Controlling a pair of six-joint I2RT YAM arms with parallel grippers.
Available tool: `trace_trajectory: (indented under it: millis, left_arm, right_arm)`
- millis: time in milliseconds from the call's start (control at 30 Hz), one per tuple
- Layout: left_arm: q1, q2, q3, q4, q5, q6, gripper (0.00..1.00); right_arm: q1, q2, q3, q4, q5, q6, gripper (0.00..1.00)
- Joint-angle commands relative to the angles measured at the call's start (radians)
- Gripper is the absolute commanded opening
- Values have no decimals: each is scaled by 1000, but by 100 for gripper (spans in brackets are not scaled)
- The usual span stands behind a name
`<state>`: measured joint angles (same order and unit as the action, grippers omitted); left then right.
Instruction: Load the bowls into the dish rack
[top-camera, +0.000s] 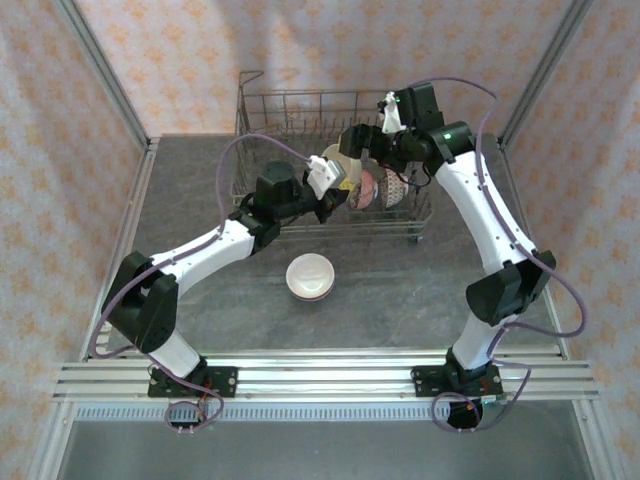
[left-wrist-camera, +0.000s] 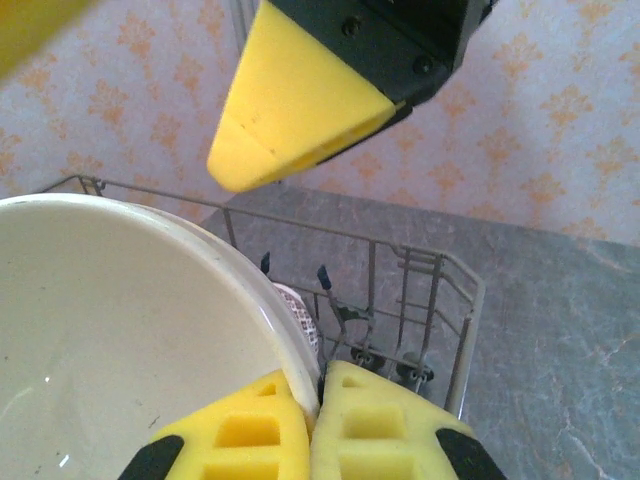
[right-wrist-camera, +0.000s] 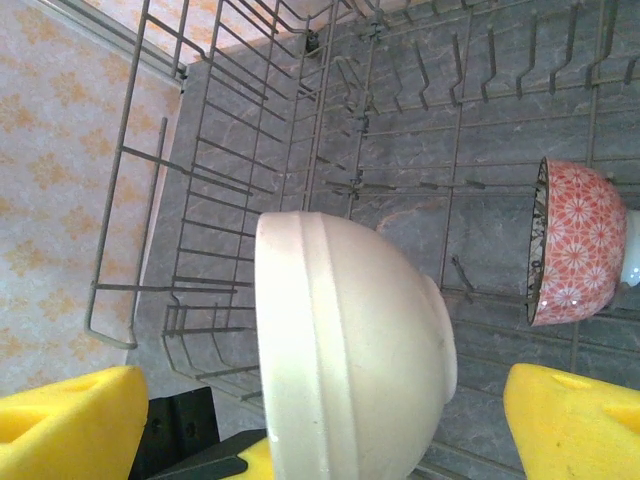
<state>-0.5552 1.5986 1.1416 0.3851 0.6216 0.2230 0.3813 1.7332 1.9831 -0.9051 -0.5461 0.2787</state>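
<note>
While cream-pink bowl (right-wrist-camera: 345, 350) is held on edge over dish rack (top-camera: 300, 105), its rim is clamped between fingers of left gripper (left-wrist-camera: 315, 380). Right gripper (top-camera: 362, 140) is released: yellow fingers (right-wrist-camera: 70, 425) are spread wide, one at each side of same bowl, gap seen at both. Patterned bowl (right-wrist-camera: 575, 245) is stood on edge among tines inside rack; second bowl (top-camera: 392, 188) is set just beside it, colour unclear. White bowl (top-camera: 310, 275) is left upright on table (top-camera: 200, 200), in front of rack, apart from it.
</note>
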Motion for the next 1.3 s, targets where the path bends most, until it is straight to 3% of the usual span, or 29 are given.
trace_trajectory:
  millis: [0, 600, 1033, 1267]
  left_arm:
    - [11, -28, 3, 143, 51, -52, 0]
    - [32, 26, 27, 364, 169, -311, 0]
    - [33, 50, 55, 390, 252, -380, 0]
    - [44, 80, 71, 491, 272, -473, 0]
  right_arm:
    - [-24, -57, -39, 57, -21, 28, 92]
    - [-38, -109, -149, 123, -107, 31, 96]
    - [-48, -113, -161, 131, -196, 4, 100]
    - [-48, -105, -167, 110, -248, -2, 99]
